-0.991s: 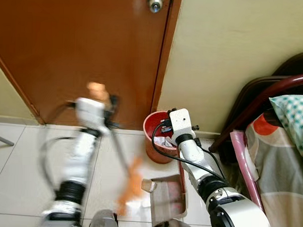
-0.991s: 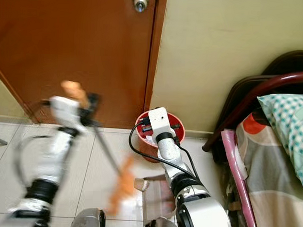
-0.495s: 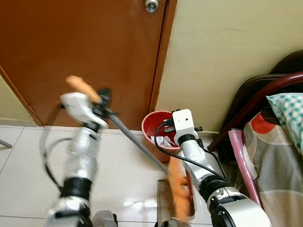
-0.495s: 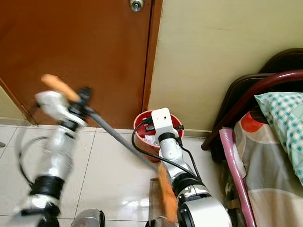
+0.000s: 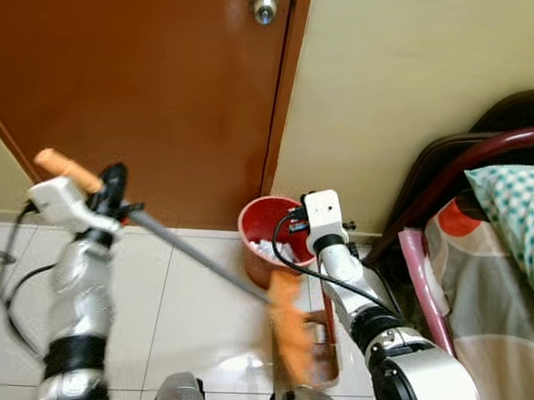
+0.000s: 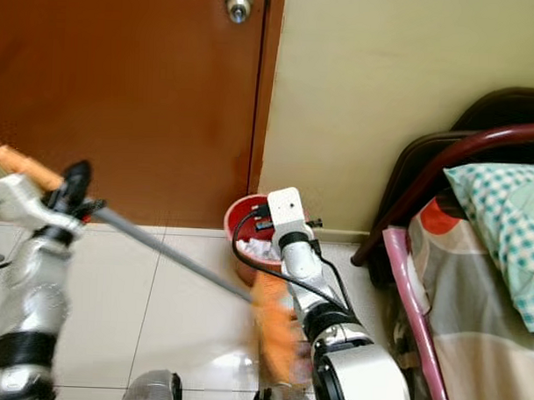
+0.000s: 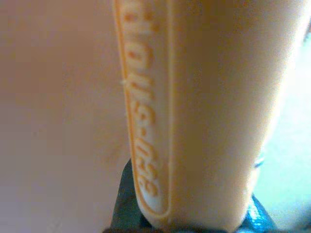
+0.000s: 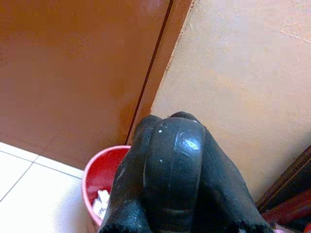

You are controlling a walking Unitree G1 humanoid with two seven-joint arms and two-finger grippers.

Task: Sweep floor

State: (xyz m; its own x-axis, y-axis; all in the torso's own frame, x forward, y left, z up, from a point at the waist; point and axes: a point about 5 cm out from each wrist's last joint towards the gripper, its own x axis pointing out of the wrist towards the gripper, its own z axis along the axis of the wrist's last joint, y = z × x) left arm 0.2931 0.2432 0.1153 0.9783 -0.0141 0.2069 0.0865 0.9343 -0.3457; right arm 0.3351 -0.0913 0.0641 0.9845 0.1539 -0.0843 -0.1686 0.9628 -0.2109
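Left gripper (image 5: pixel 109 190): raised at the left, in front of the brown door (image 5: pixel 139 90); its fingers are clamped on the broom (image 5: pixel 195 259) near the orange handle end (image 5: pixel 62 165).
Broom: the grey shaft slants down from the left gripper toward the middle of the floor (image 5: pixel 192 329); the orange bristle head (image 5: pixel 287 328), blurred, sits over the dustpan (image 5: pixel 323 347).
Left wrist view: a pale orange moulded handle (image 7: pixel 194 111) with raised lettering, pressed close to the lens.
Right gripper (image 8: pixel 172 179): its two black fingers lie pressed together; they hold the dustpan. The right arm (image 5: pixel 343 273) reaches forward and down, just beside the bin.
Dustpan: reddish, on the tiles at the bottom edge of the floor, just beside the right arm, partly hidden by the bristles.
Red bin (image 5: pixel 264 244): stands on the floor against the wall (image 5: pixel 402 91), at the foot of the door frame, with white scraps of paper (image 8: pixel 101 200) inside.
Bed (image 5: pixel 484 251): at the right edge, with a dark red frame rail, patterned cover and a checked pillow (image 5: pixel 513 195).
Door knob (image 5: pixel 262 2): silver, at the top of the door.
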